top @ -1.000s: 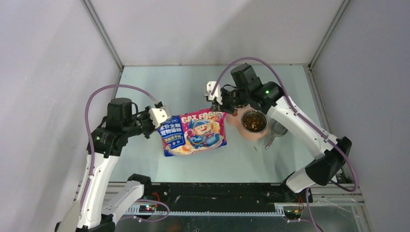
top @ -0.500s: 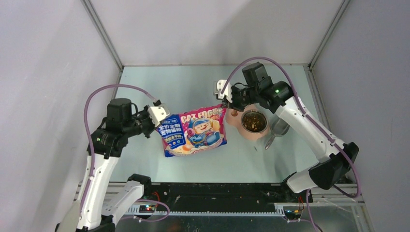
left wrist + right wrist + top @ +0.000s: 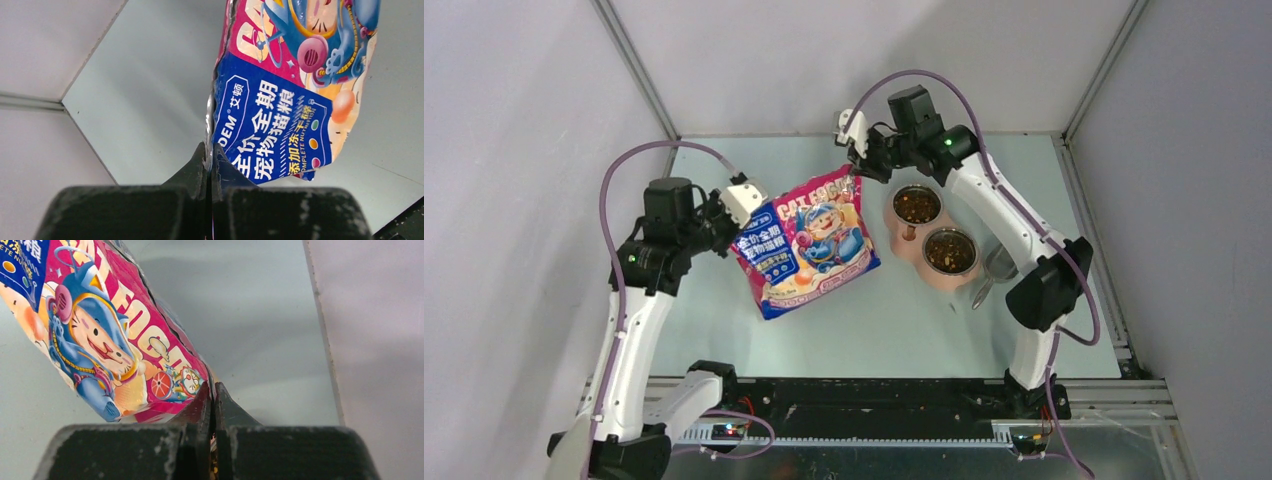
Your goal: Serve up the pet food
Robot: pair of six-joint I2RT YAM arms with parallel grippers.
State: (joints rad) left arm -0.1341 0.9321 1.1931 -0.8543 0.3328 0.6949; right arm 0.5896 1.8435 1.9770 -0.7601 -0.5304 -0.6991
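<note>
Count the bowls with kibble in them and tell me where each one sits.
2. The far bowl sits just right of the bag's top corner. The near bowl sits beside it, nearer the front, left of the grey scoop. None looks hidden.

The bag point(image 3: 809, 250), strung between the left gripper point(image 3: 746, 212) and right gripper point(image 3: 854, 176), barred the middle of the table point(image 3: 924, 340). Right of it the far bowl point(image 3: 895, 208), near bowl point(image 3: 944, 281) and scoop point(image 3: 996, 264) crowded the path; open room lay along the front edge.

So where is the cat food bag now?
Top view: the cat food bag is held mid-table, its top corners pinched by the left gripper and right gripper, just left of the pink double bowl.
</note>
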